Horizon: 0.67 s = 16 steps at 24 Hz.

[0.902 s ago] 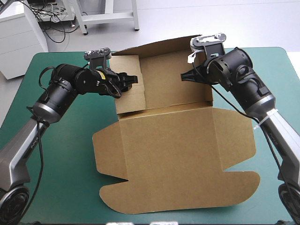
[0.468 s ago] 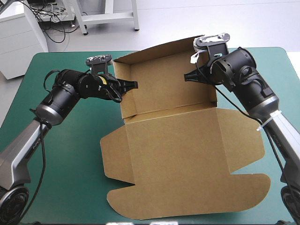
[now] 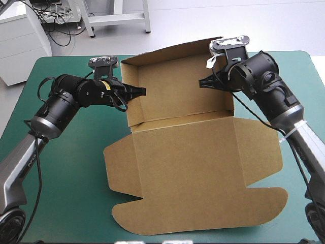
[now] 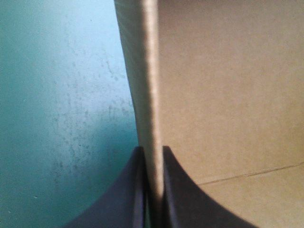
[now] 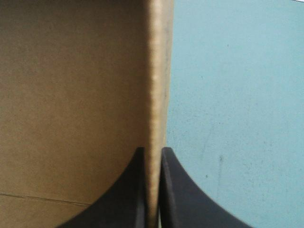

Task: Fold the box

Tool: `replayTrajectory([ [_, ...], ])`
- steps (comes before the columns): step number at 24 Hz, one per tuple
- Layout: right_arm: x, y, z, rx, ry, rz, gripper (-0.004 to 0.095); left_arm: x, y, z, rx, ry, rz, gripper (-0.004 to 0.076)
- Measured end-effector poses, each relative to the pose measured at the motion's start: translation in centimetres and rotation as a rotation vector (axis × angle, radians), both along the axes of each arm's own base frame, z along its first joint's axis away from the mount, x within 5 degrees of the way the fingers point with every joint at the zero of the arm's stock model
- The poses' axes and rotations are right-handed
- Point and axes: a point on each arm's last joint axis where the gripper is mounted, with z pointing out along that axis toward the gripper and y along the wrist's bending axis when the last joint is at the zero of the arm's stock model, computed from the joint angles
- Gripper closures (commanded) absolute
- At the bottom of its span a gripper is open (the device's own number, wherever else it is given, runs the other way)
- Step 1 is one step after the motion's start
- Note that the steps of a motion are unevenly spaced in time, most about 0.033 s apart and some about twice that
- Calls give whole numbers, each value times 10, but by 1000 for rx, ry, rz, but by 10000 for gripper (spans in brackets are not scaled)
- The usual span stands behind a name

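The left pincer point(image 3: 141, 92) and right pincer point(image 3: 202, 83) each clamp, nearly closed, a raised wall of the brown box point(image 3: 193, 168).

Table with teal-green cover point(image 3: 76, 193). Past its far edge: pale floor point(image 3: 228, 25), white cabinet point(image 3: 20, 46) far-left, white frame legs point(image 3: 119, 19), cable tangle point(image 3: 58, 21) between them.

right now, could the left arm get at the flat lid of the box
Probably, but not freely: the left gripper is shut on the left wall of the box. It would have to let go first. Nothing lies on the lid, and it sits just nearer the robot.
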Motion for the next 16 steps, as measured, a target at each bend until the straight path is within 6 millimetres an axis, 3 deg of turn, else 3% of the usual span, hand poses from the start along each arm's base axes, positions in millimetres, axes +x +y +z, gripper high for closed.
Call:
replayTrajectory([
  [5,-8,-4,1,16,72,-2,916,-5,6,24,84,-23,-17,756],
  [10,4,-15,-10,103,174,28,916,5,2,24,153,50,-27,756],
  [16,43,-37,-44,177,294,-2,916,53,-21,6,212,125,-46,756],
])
